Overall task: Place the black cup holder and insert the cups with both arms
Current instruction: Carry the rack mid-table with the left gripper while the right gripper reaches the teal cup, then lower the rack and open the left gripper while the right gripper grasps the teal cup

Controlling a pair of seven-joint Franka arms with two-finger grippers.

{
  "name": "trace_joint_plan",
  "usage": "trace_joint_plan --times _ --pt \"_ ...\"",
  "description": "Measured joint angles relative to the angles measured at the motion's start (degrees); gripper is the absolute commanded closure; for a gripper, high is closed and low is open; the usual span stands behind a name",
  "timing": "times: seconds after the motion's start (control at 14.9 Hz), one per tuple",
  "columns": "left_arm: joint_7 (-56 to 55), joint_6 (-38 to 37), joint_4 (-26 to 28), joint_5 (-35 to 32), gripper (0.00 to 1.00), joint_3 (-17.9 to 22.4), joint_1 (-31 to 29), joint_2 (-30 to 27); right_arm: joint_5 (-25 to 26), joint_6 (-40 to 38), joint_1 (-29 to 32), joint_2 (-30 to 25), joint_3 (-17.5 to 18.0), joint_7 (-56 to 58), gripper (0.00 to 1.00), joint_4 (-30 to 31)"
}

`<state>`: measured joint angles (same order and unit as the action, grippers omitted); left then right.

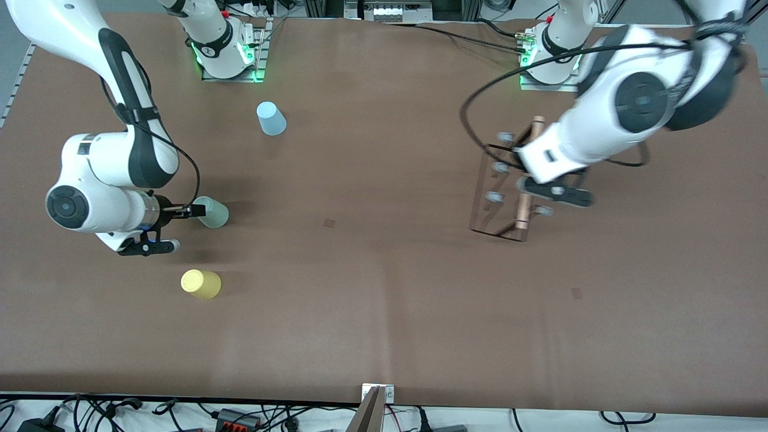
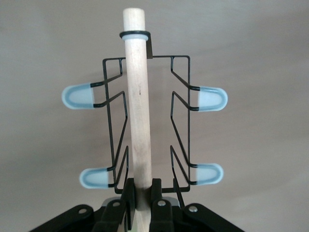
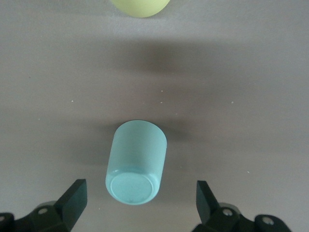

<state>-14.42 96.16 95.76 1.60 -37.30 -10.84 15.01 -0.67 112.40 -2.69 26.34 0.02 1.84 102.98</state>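
- Front view: the left gripper [image 1: 543, 186] has the black cup holder [image 1: 510, 186] clamped by its wooden bar [image 1: 528, 174] at the left arm's end of the table. The rack looks light and stiff, but I judge the thin wire frame could swing about a round bar, so the bar's middle is the sensible hold. Only this view gives the whole layout: the mint cup [image 1: 213, 212] beside the right gripper [image 1: 191, 210], the yellow cup [image 1: 201, 284] nearer the camera, and the light blue cup [image 1: 271, 118] farther off, near the right arm's base.
- Left wrist view: the fingers [image 2: 129, 198] are shut tight on the bar. Four pale-tipped pegs [image 2: 77, 95] show, splayed to both sides; whether the rack touches the table cannot be told here.
- Right wrist view: the jaws stand wide open on either side of the mint cup, touching nothing. The cup sits mouth down, base up; it seems light, smooth and likely slippery, so a mid-wall pinch suits it. The yellow cup's edge shows too.
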Motion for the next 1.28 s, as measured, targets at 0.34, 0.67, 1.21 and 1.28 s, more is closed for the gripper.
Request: trace_joint_plan --times 0.34,0.67,1.21,1.28 --pt "-11.96 2.59 -4.30 1.35 0.99 -0.05 8.27 7.99 -0.03 0.07 -0.49 2.01 0.02 -0.03 0.00 0.06" --pt "-22.24 10.36 -4.60 1.33 0.99 0.08 16.78 12.85 -0.05 1.38 -0.64 2.43 0.04 -0.03 0.00 1.27" --pt "-25.51 16.77 -4.98 1.33 0.99 0.27 19.72 15.60 -0.06 10.85 -0.85 -2.60 0.09 -0.03 0.00 10.04" --pt "-25.65 17.17 -4.98 1.33 0.99 0.34 19.83 15.79 -0.06 11.08 -0.92 -2.85 0.09 -0.03 0.00 10.55"
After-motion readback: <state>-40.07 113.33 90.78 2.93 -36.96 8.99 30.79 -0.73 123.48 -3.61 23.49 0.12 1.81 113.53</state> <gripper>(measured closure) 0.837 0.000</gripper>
